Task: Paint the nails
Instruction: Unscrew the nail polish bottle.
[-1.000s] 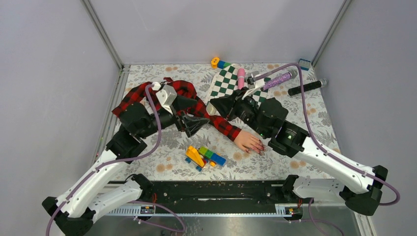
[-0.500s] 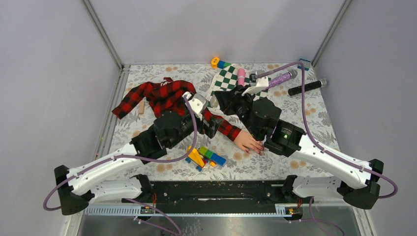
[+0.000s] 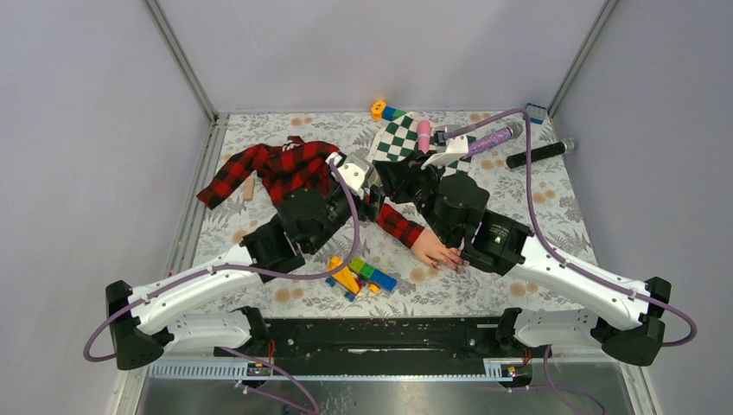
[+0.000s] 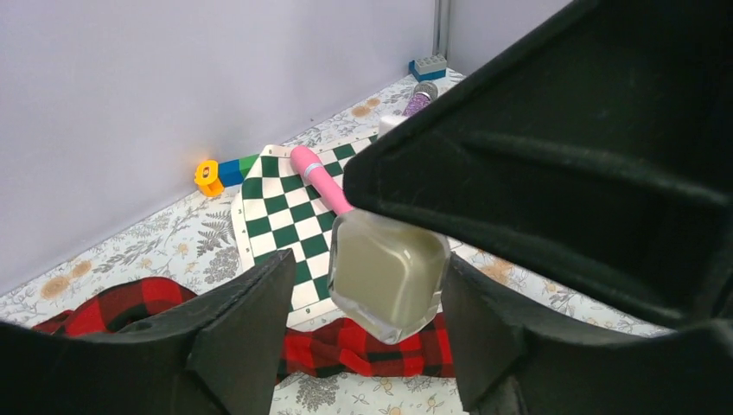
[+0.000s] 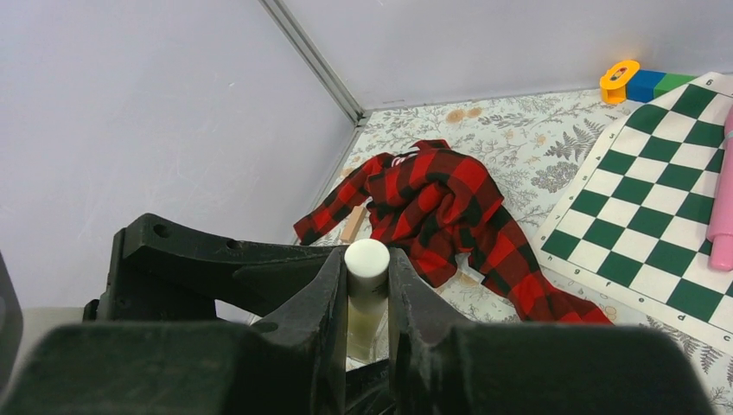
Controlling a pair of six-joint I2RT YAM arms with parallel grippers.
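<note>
The nails (image 3: 451,258) are on the mannequin hand (image 3: 430,248) at front-center of the table (image 3: 562,207), tight against the right arm and well apart from both sets of fingers. The right gripper (image 5: 367,290) pinches the small pale bottle (image 4: 385,272) by its cap, and the left gripper (image 4: 372,328) is spread either side of the glass. Toy bricks (image 3: 359,275) sit to the hand's left, with open tabletop on its near side.

Nails (image 3: 454,261): small, glossy dark-red, on pale pink mannequin hand (image 3: 432,248) lying palm-down on table.
</note>
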